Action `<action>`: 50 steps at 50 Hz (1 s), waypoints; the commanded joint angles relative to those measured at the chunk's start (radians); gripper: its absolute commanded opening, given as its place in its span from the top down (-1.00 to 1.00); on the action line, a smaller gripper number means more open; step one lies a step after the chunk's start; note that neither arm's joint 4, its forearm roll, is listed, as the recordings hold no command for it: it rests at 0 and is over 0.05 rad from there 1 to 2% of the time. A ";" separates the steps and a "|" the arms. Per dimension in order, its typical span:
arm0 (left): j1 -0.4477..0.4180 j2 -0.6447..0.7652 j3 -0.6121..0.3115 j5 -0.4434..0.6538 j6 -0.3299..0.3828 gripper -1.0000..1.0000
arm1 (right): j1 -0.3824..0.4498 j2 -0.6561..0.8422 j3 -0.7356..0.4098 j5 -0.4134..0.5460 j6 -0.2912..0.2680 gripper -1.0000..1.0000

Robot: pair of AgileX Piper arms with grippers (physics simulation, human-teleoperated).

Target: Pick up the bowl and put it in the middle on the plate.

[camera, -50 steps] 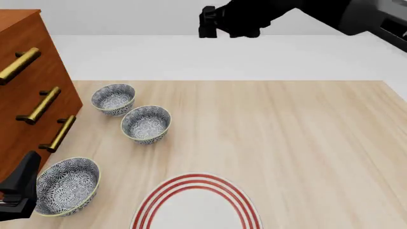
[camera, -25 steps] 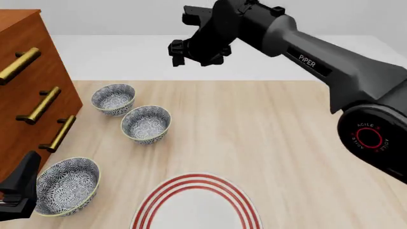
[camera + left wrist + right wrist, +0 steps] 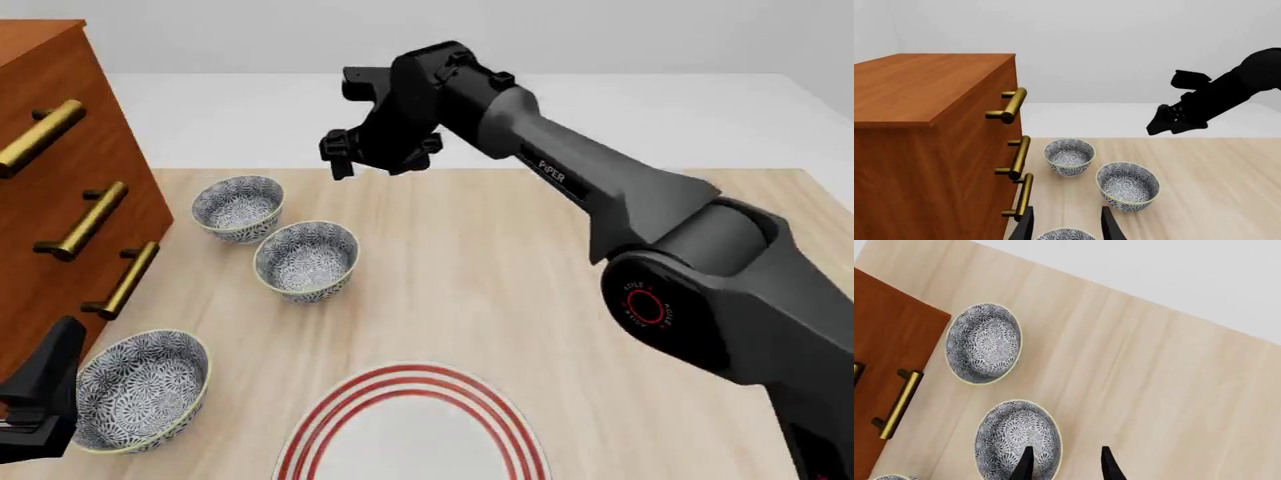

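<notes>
Your right gripper (image 3: 376,152) hangs in the air in the upper middle of the front view, above the far edge of the table (image 3: 561,260), its arm stretching back toward the lower right corner. In the right wrist view its two dark fingertips (image 3: 1026,465) stand moderately apart with nothing between them, one tip overlapping the rim of the middle bowl (image 3: 1019,437) and the other over bare wood. You have three alike patterned bowls on the left half of the table: the far bowl (image 3: 239,207) just beside the wooden drawer cabinet (image 3: 54,200), the middle bowl a little nearer and to its right, close but not touching, and the near bowl (image 3: 140,390) at the lower left of the front view. I cannot tell from these views which of the three is the one to pick. The plate (image 3: 411,425) with red rings sits at the bottom centre of the front view, cut off by the frame edge, well apart from your right gripper. Your left gripper (image 3: 40,405) sits at the lower left corner, just beside the near bowl; in the left wrist view its fingers (image 3: 1109,227) are spread, empty, on either side of that bowl's rim.
</notes>
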 commanded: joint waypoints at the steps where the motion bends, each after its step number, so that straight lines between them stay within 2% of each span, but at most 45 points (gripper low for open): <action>1: 0.000 0.000 0.000 0.000 0.000 -1.00 | 0.014 0.105 -0.128 0.057 0.023 -1.00; 16: 0.000 0.000 0.000 0.000 0.000 -1.00 | 0.016 0.193 -0.218 0.098 0.022 -1.00; 50: 0.000 0.000 0.000 0.000 0.000 -1.00 | 0.027 0.189 -0.034 -0.008 0.013 -1.00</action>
